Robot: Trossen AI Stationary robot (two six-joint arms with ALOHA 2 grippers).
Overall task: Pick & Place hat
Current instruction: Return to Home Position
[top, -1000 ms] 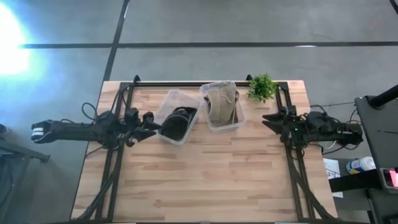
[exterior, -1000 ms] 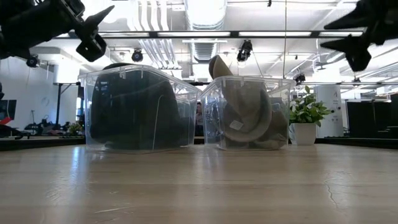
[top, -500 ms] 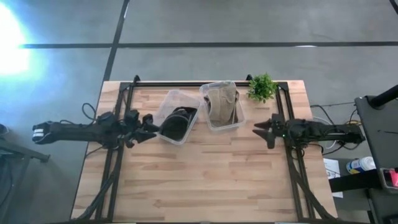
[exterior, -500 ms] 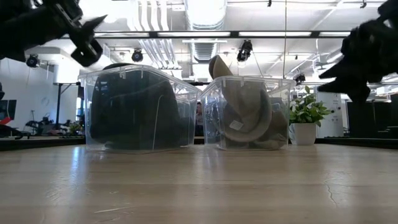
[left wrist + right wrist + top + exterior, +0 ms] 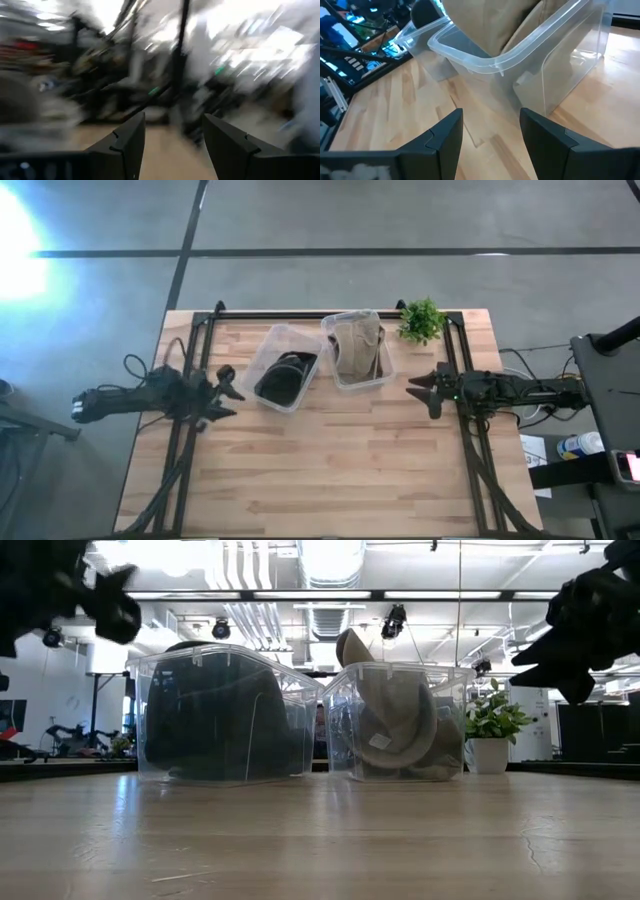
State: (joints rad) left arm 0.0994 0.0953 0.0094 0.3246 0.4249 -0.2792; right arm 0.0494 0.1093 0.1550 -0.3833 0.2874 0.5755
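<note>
From above I look straight down on the whole table (image 5: 330, 470); my low camera looks level across it, sharing the left bin (image 5: 270, 340) and right bin (image 5: 360, 385).

Black cap (image 5: 283, 379) in L clear bin (image 5: 268, 340), brown cap (image 5: 357, 345) in R clear bin (image 5: 362, 385).

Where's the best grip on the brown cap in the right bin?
Pinch the brown cap by the edge poking above the rim of the right bin, coming straight down. It stands on edge inside clear walls, so the sides are blocked and only that top part is exposed.
</note>
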